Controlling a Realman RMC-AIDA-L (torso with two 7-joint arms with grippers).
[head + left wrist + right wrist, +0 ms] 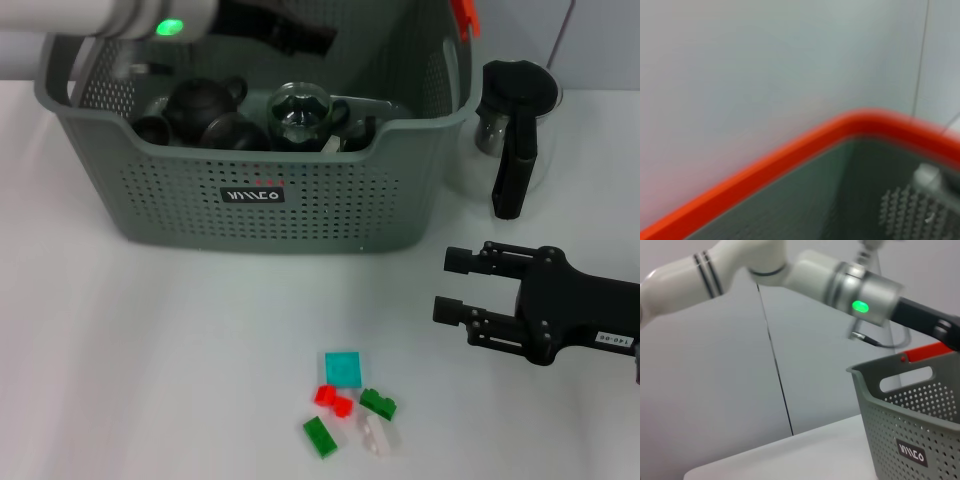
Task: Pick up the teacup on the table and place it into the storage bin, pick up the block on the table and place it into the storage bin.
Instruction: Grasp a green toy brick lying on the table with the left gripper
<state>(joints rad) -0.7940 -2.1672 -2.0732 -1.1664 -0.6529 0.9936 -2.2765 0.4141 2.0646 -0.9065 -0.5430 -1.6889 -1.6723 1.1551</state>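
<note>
The grey-green storage bin (260, 210) stands at the back of the table, and its orange rim (790, 150) fills the left wrist view. Inside lie a dark teapot (205, 100), small dark cups (150, 128) and a round glass piece (298, 115). My left gripper (300, 38) hangs over the bin's back part. Several small blocks lie at the front: a teal one (343, 368), a red one (333, 400) and green ones (378, 403). My right gripper (445, 285) hovers to the right of the blocks, open and empty, pointing left.
A glass pitcher with a black handle (515, 150) stands to the right of the bin, behind my right gripper. The right wrist view shows the left arm (860, 306) above the bin (910, 440) and a wall behind. Bare white table lies left of the blocks.
</note>
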